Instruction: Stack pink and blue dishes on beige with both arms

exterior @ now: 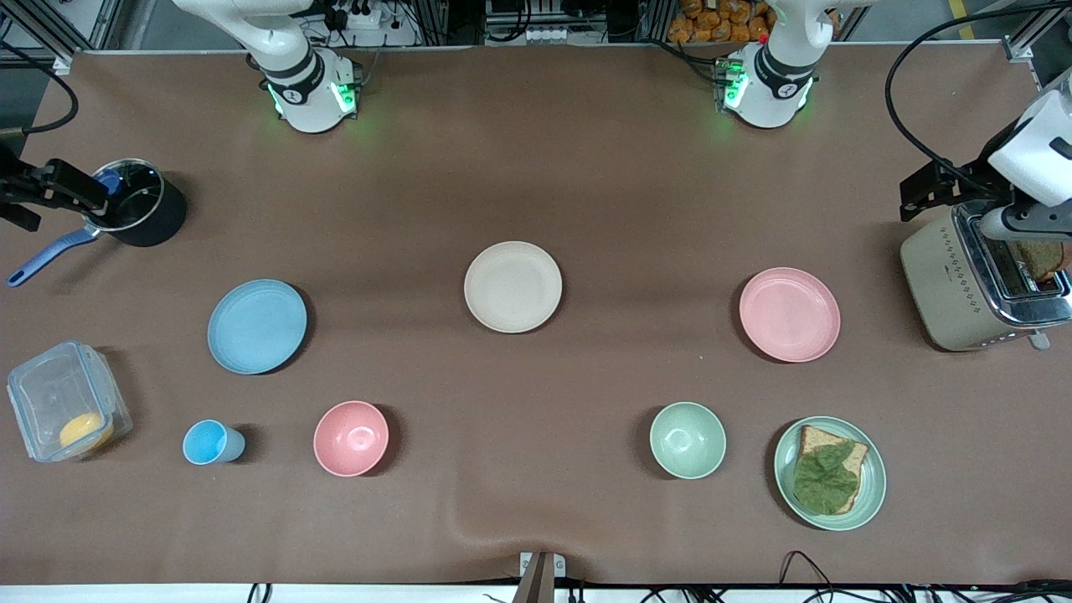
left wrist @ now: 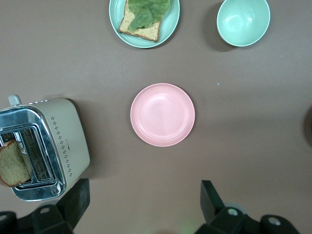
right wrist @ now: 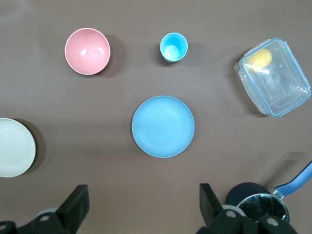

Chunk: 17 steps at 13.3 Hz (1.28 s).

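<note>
The cream-beige plate [exterior: 512, 286] lies bare at the table's middle. A light blue plate [exterior: 256, 326] [right wrist: 163, 126] rests toward the right arm's end, and a pale pink plate [exterior: 789, 314] [left wrist: 162, 114] toward the left arm's end. Both are flat on the table with nothing on them. My left gripper [exterior: 930, 188] [left wrist: 145, 195] hangs open and holds nothing, high beside the toaster, well apart from the pink plate. My right gripper [exterior: 50, 191] [right wrist: 144, 197] hangs open and holds nothing, high by the black pot, apart from the blue plate. An edge of the beige plate [right wrist: 14, 147] shows in the right wrist view.
A toaster [exterior: 976, 280] holding a bread slice stands at the left arm's end. Nearer the camera are a green plate [exterior: 871, 490] with bread and lettuce, a green bowl [exterior: 688, 440], a pink bowl [exterior: 351, 438], a blue cup [exterior: 209, 442] and a clear container [exterior: 63, 402]. A black pot [exterior: 138, 205] sits at the right arm's end.
</note>
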Tool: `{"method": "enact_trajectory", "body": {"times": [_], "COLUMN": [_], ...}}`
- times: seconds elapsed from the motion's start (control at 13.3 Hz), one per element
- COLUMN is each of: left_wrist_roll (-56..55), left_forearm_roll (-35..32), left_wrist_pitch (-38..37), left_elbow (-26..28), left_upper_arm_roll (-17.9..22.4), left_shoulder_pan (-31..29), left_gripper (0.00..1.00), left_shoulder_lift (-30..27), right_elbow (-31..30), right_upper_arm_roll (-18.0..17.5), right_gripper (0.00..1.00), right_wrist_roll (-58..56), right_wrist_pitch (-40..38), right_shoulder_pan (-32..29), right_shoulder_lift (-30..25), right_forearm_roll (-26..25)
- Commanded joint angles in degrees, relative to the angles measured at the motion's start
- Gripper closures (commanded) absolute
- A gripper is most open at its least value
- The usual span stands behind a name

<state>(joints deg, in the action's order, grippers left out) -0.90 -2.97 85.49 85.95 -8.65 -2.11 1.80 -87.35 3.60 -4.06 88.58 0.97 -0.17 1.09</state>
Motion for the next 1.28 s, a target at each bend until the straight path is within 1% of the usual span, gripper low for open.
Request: {"method": "enact_trajectory", "body": {"times": [0.0,0.23,0.38,0.53,0.6,0.68,0.83,0.98,1.13,1.21], "left_wrist_roll": [-0.06,-0.15,0.46,-0.24,-0.41,-0.41,-0.41,-0.41,-0.41,-0.41], "left_forearm_roll": [0.42,-0.02,-0.02,-0.02,-0.02,-0.02,-0.02,-0.02,-0.02,-0.02], "left_wrist_pitch": [-0.50,-0.50,-0.50,0.72,2.03,4.22,14.82,24.06,32.59,35.76], "left_elbow": [1.06,0.98,2.72,4.75,5.02,6.76,14.91,22.21,28.46,30.40], "left_upper_arm_roll": [0.83,0.92,0.83,0.83,0.83,0.83,0.74,0.74,0.74,0.74], "left_shoulder_pan": [0.62,0.62,-0.43,-1.49,-2.28,-2.81,-5.08,-5.62,-6.06,-6.58], "left_gripper": [0.00,0.00,0.00,0.00,0.00,0.00,0.00,0.00,0.00,0.00], "left_shoulder_lift": [-1.97,-1.54,-0.84,1.53,3.45,4.60,4.44,4.70,5.40,6.45], "right_elbow": [1.48,1.48,1.48,1.39,1.48,1.48,1.48,1.39,1.48,1.57], "right_upper_arm_roll": [-0.17,-0.17,-0.17,-0.17,-0.26,-0.17,-0.17,-0.26,-0.35,-0.35], "right_gripper": [0.00,0.00,0.00,0.00,0.00,0.00,0.00,0.00,0.00,0.00], "right_wrist_roll": [-0.25,-0.25,-0.51,-0.60,-0.69,-0.52,-0.77,-0.17,-0.60,-0.78], "right_wrist_pitch": [-0.95,-0.95,-0.95,-0.86,-0.43,-0.33,0.11,-0.16,0.01,0.19], "right_shoulder_pan": [-0.18,-0.26,-0.18,-0.18,-0.52,-0.70,-0.62,0.08,2.18,4.20], "right_shoulder_lift": [0.61,0.61,0.61,0.78,1.57,2.53,4.21,4.56,9.46,12.18], "right_forearm_roll": [-0.65,-0.65,-0.65,-0.65,-0.74,-0.82,-0.65,0.14,1.54,1.29]}}
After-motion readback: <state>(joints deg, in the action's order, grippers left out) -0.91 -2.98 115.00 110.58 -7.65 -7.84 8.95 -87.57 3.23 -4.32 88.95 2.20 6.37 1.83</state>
